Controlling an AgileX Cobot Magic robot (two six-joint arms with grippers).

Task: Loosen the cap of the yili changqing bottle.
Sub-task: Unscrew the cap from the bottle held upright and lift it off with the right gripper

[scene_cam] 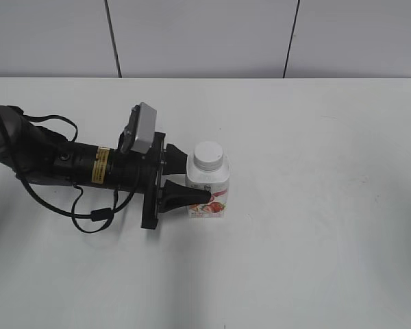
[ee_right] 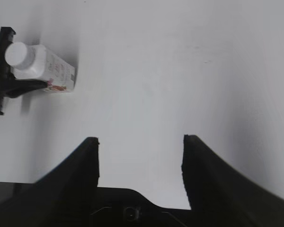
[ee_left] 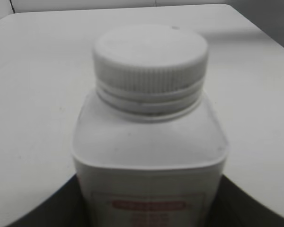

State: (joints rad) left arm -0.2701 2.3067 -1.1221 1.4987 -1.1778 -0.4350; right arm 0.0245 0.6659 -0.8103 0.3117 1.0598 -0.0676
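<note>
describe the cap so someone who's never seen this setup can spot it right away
On the white table, the left gripper reaches in from the left and straddles a small squat white bottle with a strawberry label. The cap is the round white ribbed disc on the bottle's neck, the topmost part, untouched by either gripper.

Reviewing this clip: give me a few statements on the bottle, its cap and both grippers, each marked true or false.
1. The cap sits on the yili changqing bottle. True.
2. The left gripper has its fingers on either side of the bottle's body. True.
3. The right gripper is gripping the cap. False: it is open, over the bare table, far from the bottle.
4. The bottle lies on its side. False: it stands upright.
5. The left gripper's fingers touch the cap. False: they sit lower, at the body.
</note>
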